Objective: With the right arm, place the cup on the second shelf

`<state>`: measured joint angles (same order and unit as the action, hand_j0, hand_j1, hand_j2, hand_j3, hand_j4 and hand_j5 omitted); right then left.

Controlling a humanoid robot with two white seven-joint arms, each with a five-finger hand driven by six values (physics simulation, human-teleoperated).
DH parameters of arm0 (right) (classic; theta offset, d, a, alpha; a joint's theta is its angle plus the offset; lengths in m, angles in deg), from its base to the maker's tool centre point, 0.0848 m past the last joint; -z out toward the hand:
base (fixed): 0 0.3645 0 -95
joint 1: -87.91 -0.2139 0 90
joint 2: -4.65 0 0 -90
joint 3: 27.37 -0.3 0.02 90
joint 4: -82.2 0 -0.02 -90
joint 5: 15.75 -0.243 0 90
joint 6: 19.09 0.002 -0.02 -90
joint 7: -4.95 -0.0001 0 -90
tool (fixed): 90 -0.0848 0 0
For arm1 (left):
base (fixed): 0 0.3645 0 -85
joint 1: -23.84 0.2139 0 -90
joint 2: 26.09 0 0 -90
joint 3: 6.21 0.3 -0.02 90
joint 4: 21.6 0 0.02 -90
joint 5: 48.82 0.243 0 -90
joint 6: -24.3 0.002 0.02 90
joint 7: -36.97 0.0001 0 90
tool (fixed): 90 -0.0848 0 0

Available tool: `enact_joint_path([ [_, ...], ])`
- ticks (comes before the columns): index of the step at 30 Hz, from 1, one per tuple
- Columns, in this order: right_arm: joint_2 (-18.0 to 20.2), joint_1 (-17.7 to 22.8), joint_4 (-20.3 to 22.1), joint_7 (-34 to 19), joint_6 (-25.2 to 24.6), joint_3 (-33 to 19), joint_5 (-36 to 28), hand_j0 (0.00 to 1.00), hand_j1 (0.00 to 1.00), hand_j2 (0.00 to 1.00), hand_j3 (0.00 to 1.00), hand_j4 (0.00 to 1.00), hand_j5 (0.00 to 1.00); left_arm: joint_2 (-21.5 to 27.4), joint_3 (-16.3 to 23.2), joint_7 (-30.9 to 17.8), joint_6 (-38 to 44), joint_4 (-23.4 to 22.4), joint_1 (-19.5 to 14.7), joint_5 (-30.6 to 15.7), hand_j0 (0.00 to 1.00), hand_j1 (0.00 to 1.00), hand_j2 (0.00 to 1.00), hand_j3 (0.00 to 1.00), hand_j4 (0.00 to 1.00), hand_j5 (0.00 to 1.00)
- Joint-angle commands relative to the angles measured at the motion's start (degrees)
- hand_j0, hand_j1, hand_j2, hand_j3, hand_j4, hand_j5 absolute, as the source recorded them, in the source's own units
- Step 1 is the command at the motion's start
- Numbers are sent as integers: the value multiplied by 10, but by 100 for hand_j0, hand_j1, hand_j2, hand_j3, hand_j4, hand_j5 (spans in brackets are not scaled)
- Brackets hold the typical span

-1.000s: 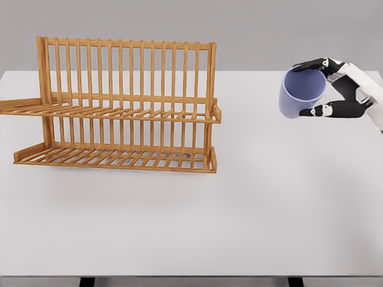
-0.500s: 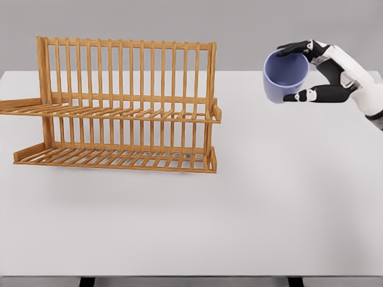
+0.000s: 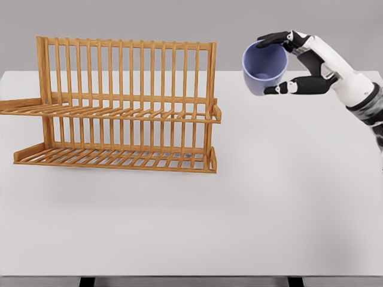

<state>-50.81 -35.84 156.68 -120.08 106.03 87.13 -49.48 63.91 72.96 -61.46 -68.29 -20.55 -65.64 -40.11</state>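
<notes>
- My right hand (image 3: 291,63) gripped the lilac-blue round cup (image 3: 264,67), fingers over its rim and thumb beneath, the mouth tipped toward the camera.
- The cup hung in the air above the white table (image 3: 239,209), at about three o'clock from the two-tier wooden slatted dish rack (image 3: 122,107), clear of it.
- Lifting looked done; carrying across and setting it on the upper shelf (image 3: 119,111) remained.

Only one feed for me, the head cam. It looks forward and down across the white table (image 3: 251,215) from the near edge, fairly far back, with the rack (image 3: 119,107) upper left and grey wall behind. My right arm (image 3: 353,89) enters from the right.
</notes>
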Motion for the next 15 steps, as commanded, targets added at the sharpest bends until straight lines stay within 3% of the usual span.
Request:
enact_joint_path([
  [1,-9,0,0,0,-1,1,0,70,70,70,70,70,70,0,0,0,-1,0,0,0,100,100,100,100,100,100],
  [6,-38,-10,-4,0,-1,2,24,70,70,70,70,70,70,0,0,0,-1,0,-1,0,100,100,100,100,100,100],
  [15,-51,-11,1,0,-1,4,34,70,70,70,70,70,70,0,0,0,0,0,0,0,100,100,100,100,100,100],
])
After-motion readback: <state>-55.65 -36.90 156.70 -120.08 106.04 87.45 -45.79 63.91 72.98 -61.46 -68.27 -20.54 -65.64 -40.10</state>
